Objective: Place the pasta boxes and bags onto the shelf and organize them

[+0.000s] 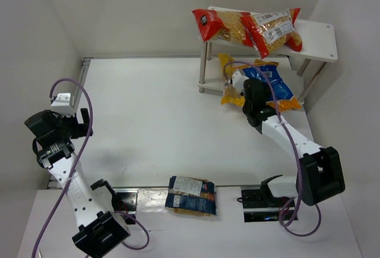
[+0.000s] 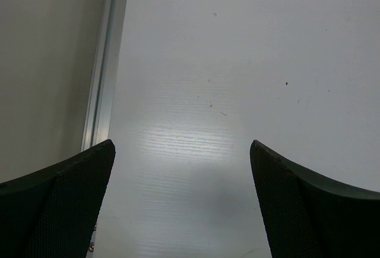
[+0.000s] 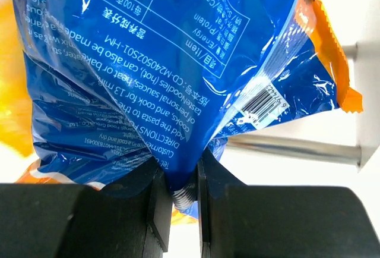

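Right gripper [image 3: 181, 181]: black fingers closed together on a pinched fold at the bottom of the crinkly blue plastic pasta pack with the orange end [image 3: 148, 79]. The film bunched tight between the pads. White print and a barcode faced the wrist camera, upside down.

From above, we saw this pack at the front of the small white two-tier shelf with thin silver legs [image 1: 317, 35], below its top board and sticking out toward the arms. One silver leg [image 3: 297, 148] showed just behind the pack in the wrist view.

A long yellow-orange pack [image 1: 228, 94] lay touching the blue one on its left side, at the shelf's front left leg. We could not tell whether either pack rested on the lower board or on the white table [image 1: 160, 121].

On the shelf's top board lay two red-and-clear pasta packs, the left one [image 1: 222, 25] and the right one [image 1: 273, 31], overlapping in the middle.

A dark blue pasta pack [image 1: 191, 195] lay flat well apart from the shelf, at the table's near edge between the arm bases.

Left gripper [image 2: 182, 145]: fingers spread wide, nothing between them, over bare table far to the left of the shelf.
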`<move>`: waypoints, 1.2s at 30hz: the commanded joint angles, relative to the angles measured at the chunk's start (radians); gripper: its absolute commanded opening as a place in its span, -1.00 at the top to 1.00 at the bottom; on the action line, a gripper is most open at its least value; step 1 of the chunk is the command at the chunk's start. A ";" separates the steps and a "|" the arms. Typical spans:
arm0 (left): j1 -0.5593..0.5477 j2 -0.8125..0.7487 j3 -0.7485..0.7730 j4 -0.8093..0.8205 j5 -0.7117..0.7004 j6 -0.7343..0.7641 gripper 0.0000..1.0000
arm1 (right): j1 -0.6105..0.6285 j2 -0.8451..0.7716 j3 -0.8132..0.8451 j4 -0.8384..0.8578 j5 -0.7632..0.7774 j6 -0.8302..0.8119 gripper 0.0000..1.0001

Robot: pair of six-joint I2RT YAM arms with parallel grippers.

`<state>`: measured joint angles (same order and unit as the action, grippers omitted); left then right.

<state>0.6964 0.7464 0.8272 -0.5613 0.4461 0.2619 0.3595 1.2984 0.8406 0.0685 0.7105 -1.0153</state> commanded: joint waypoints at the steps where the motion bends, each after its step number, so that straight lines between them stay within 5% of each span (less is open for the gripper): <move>1: 0.009 -0.002 0.021 0.008 0.025 0.013 -1.00 | -0.083 -0.039 0.022 0.261 0.026 -0.058 1.00; 15: 0.028 -0.002 0.021 0.008 0.025 0.013 -1.00 | -0.214 0.035 -0.018 0.448 -0.022 -0.161 1.00; 36: 0.037 -0.012 0.021 0.008 0.025 0.013 -1.00 | -0.254 0.214 -0.061 0.754 0.041 -0.312 1.00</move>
<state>0.7250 0.7460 0.8276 -0.5617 0.4503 0.2619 0.1116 1.5135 0.7723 0.5556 0.6956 -1.2755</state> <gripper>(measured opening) 0.999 0.241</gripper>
